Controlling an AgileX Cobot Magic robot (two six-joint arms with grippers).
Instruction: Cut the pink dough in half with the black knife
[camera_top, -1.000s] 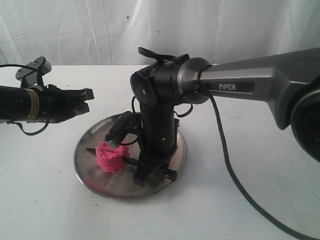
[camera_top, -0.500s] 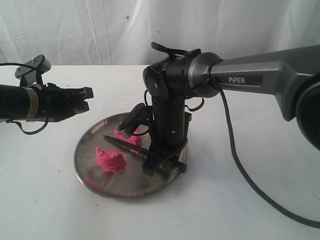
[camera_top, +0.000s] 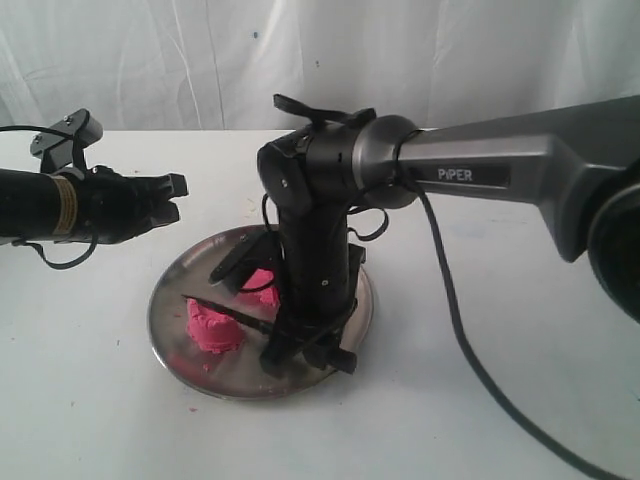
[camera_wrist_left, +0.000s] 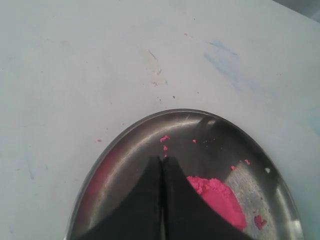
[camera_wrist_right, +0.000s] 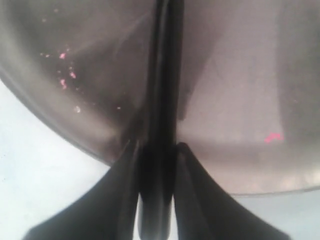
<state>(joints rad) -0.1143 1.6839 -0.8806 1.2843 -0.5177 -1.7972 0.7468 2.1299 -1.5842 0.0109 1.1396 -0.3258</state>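
The pink dough lies in two chunks on the round steel plate (camera_top: 165, 335): a near chunk (camera_top: 212, 328) and a far chunk (camera_top: 262, 284). My right gripper (camera_top: 300, 345) points down over the plate and is shut on the handle of the black knife (camera_top: 235, 313). The blade runs leftward, low across the top of the near chunk. In the right wrist view the knife (camera_wrist_right: 165, 75) stretches over the plate (camera_wrist_right: 235, 125) from my right gripper (camera_wrist_right: 156, 150). My left gripper (camera_top: 178, 200) hovers shut and empty left of the plate. In the left wrist view the left gripper (camera_wrist_left: 161, 161) partly hides one dough chunk (camera_wrist_left: 222, 200).
Pink crumbs (camera_wrist_left: 164, 138) dot the plate (camera_wrist_left: 125, 137) and the white table (camera_top: 90, 400) beside it. The right arm's cable (camera_top: 455, 330) trails over the table at right. A white curtain (camera_top: 150, 60) hangs behind.
The knife rose out of the dough, leaving two separate chunks. The right arm swung right, then came back left and lowered the blade over the near chunk. The left arm stayed still.
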